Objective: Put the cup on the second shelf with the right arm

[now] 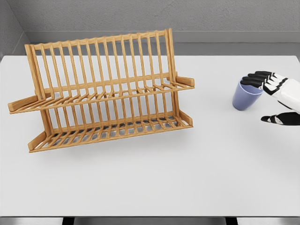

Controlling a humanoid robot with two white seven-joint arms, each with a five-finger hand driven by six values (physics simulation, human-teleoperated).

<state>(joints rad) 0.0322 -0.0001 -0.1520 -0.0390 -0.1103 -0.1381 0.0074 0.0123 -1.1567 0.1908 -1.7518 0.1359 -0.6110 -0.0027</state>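
Note:
A light blue cup stands upright on the white table at the right. My right hand comes in from the right edge, its black fingertips over the cup's far left rim. The thumb hangs lower, to the right of the cup and apart from it. The hand is open and holds nothing. A wooden two-tier dish rack stands at the left centre, its upper shelf and lower shelf both bare. The left arm does not show.
The rack's slatted back leans away from me, with side arms sticking out at both ends. A grey wall runs behind the table. Bare tabletop lies between the rack and the cup.

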